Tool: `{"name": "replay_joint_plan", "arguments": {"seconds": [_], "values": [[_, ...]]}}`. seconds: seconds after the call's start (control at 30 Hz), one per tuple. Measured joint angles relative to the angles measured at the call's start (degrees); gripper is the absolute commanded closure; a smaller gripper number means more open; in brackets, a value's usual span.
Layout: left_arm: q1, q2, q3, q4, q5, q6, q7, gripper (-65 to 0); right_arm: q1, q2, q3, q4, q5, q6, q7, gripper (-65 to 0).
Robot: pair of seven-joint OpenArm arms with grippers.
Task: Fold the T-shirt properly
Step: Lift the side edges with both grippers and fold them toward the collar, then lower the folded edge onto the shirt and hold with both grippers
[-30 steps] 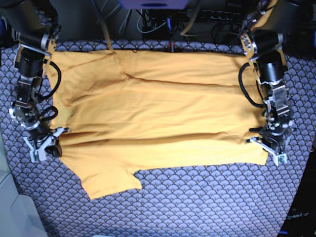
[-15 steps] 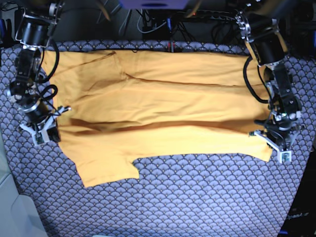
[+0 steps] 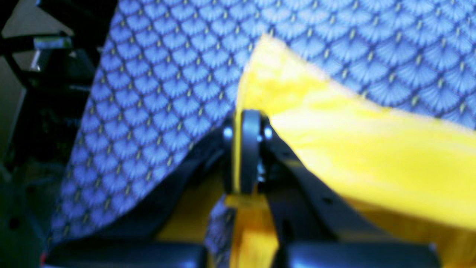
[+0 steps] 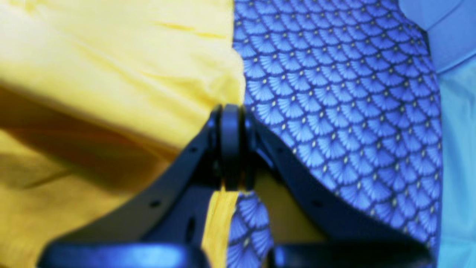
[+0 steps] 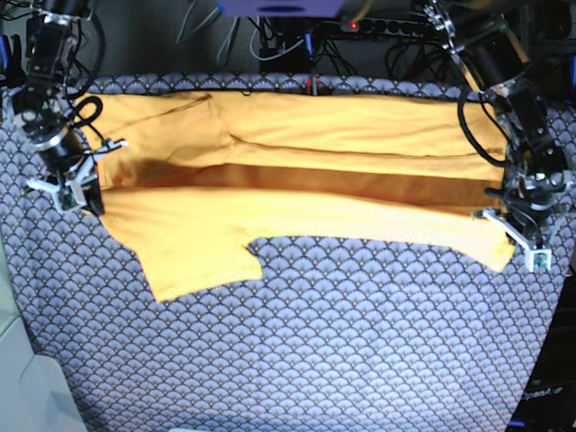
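Note:
The yellow-orange T-shirt (image 5: 297, 216) lies spread sideways across the patterned cloth, one sleeve (image 5: 198, 270) pointing toward the front. Its front edge is raised off the cloth, with a shadowed fold running along the middle. My left gripper (image 5: 526, 243) is at the right end of that edge, shut on a corner of the T-shirt (image 3: 353, 149); the left wrist view shows fabric pinched in the gripper (image 3: 247, 149). My right gripper (image 5: 72, 184) holds the left end, and the right wrist view shows it (image 4: 231, 149) shut on the T-shirt's (image 4: 111, 74) edge.
A blue-grey scale-patterned cloth (image 5: 315, 342) covers the whole table. Cables and a power strip (image 5: 378, 27) run behind the back edge. Past the table's left edge is a pale surface (image 4: 457, 111), and a dark frame (image 3: 37, 93) lies beyond the right edge.
Both grippers have carried the T-shirt's front edge up and toward the back. More patterned cloth shows in front, and a deeper fold has formed along the middle.

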Motion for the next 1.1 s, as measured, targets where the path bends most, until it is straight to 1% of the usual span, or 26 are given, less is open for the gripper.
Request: {"name": "replay_joint_plan", "arguments": {"seconds": [0.03,0.07,0.17,0.3,0.53,0.6,0.7,0.8,0.87,0.97,1.03,1.1], "values": [[0.11,0.02,-0.57,-0.02,0.11,-0.35,0.46,0.0,-0.66,-0.42,0.98,0.90,0.04,0.11,-0.02,0.0],[0.26,0.02,-1.18,-0.02,0.17,-1.42,0.83,0.0,-1.11,-1.40,2.36,1.66,0.15,0.09,0.17,0.0],[1.18,0.00,-2.45,0.00,-0.13,-2.84,0.79,0.0,-1.97,-5.68,7.13,3.21,-0.09,0.13,0.42,0.0],[4.70,0.13,-2.49,0.33,0.04,-5.14,0.79,0.0,-2.21,-9.70,13.38,4.44,-0.15,0.15,0.28,0.0],[10.08,1.64,-3.69,4.66,0.22,-4.87,0.42,0.0,-2.19,-13.42,20.35,5.07,-0.42,-0.04,0.07,0.0],[10.29,2.36,-4.33,4.85,0.22,-4.90,0.35,0.0,-2.08,-13.79,21.73,5.07,-0.42,-0.04,0.04,0.0],[10.27,2.51,-4.35,4.76,0.44,-7.15,0.57,0.0,-2.08,-13.75,22.86,4.92,-0.42,-0.07,0.04,0.0],[10.27,2.82,-5.09,4.76,0.44,-8.31,0.52,0.0,-2.05,-13.75,22.88,4.94,-0.42,-0.07,-0.17,0.0],[10.34,3.52,-5.18,4.76,0.92,-8.15,0.63,0.0,-2.08,-13.77,22.88,5.09,-0.42,-0.07,-0.17,0.0],[10.73,3.65,-5.11,4.70,0.68,-8.28,0.61,0.0,-2.05,-13.77,22.88,5.09,-0.44,-0.07,-0.20,0.0],[11.30,3.63,-5.11,4.70,0.66,-8.28,0.15,0.0,-2.05,-13.75,22.88,5.14,-2.23,-0.07,-0.20,0.0],[11.58,3.65,-5.11,4.63,0.66,-8.28,0.37,0.0,-2.08,-13.99,22.84,5.14,-2.62,-0.07,-0.22,0.0]]}}
